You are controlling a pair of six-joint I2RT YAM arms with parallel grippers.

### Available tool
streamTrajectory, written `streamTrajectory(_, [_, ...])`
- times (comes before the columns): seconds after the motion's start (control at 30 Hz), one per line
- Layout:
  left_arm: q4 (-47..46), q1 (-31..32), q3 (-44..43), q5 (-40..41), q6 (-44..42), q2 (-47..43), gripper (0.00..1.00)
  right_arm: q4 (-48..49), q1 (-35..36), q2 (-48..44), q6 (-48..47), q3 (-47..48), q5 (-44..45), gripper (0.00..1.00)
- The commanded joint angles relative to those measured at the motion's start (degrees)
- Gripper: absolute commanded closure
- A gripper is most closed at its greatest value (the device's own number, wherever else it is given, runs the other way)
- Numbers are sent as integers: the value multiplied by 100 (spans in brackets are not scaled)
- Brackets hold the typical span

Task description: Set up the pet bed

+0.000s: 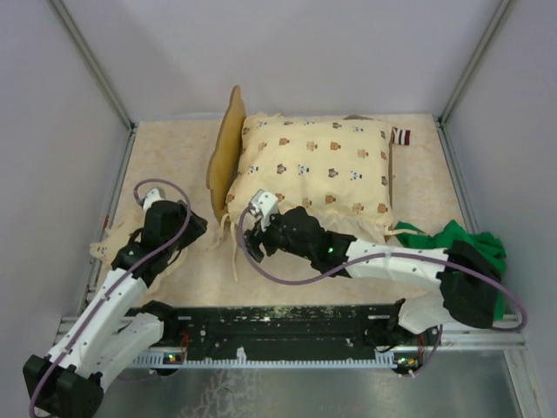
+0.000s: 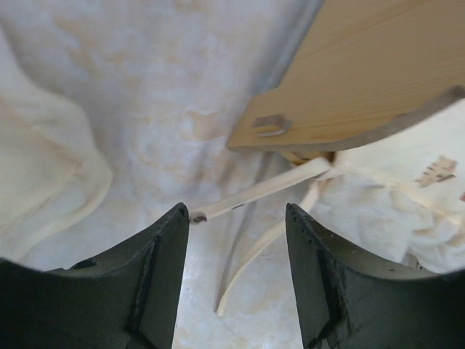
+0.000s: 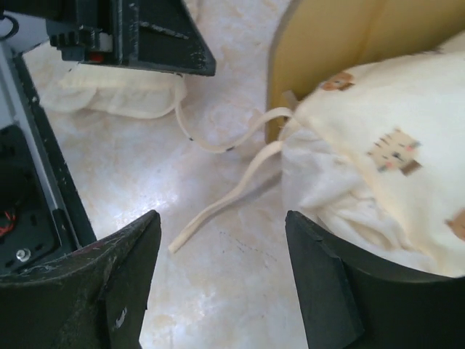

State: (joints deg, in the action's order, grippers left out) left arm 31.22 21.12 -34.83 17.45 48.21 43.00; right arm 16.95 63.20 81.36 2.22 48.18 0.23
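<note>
Near edge, left: left pincer (image 2: 236, 276) open, nothing between the jaws. The end of a cream tie (image 2: 261, 190) lies just beside one finger. A crumpled cream cloth (image 1: 117, 248) sits at the counter's (image 1: 426, 174) left edge, by that arm.

Mid-counter: right pincer (image 3: 221, 283) open and empty, over bare surface just short of the loose ties.

Right edge: green cloth (image 1: 466, 244) bunched, off the bed.

Toward the far edge, centre: pet bed (image 1: 228, 148), headboard upright at its left end, covered by the animal-print quilt (image 1: 318, 165).

Judgement: quilt is on. Ties lie untied, and two cloths possibly remain to be placed.
</note>
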Motion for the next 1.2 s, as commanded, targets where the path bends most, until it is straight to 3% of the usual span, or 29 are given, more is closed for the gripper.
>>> streamTrajectory(0.0, [-899, 61, -302, -891, -1278, 183, 41, -1362, -61, -836, 1116, 406, 1283, 30])
streamTrajectory(0.17, [-1355, 508, -141, -1385, -1464, 122, 47, -1908, -187, -1300, 1908, 368, 2021, 32])
streamTrajectory(0.37, [-495, 1328, -472, 162, -1119, 58, 44, -2267, -270, -1318, 2389, 270, 2415, 34])
streamTrajectory(0.53, [-897, 1505, -367, -82, -1428, 47, 47, -2548, -290, -1189, 2893, 242, 2877, 39])
streamTrajectory(0.63, [-1251, 1728, -224, -278, -1381, 341, 46, -2252, -291, -1019, 3456, 102, 3016, 44])
streamTrajectory(0.8, [-2012, 1957, -34, -658, -1058, 964, 42, -1642, -301, -613, 4878, -134, 3360, 44])
streamTrajectory(0.97, [-2695, 2062, 64, -664, -1001, 1375, 38, -1233, -317, -170, 5335, -79, 3648, 45])
streamTrajectory(1.17, [-3087, 2071, 96, -589, -964, 1806, 35, -1057, -389, 142, 5202, 32, 3765, 49])
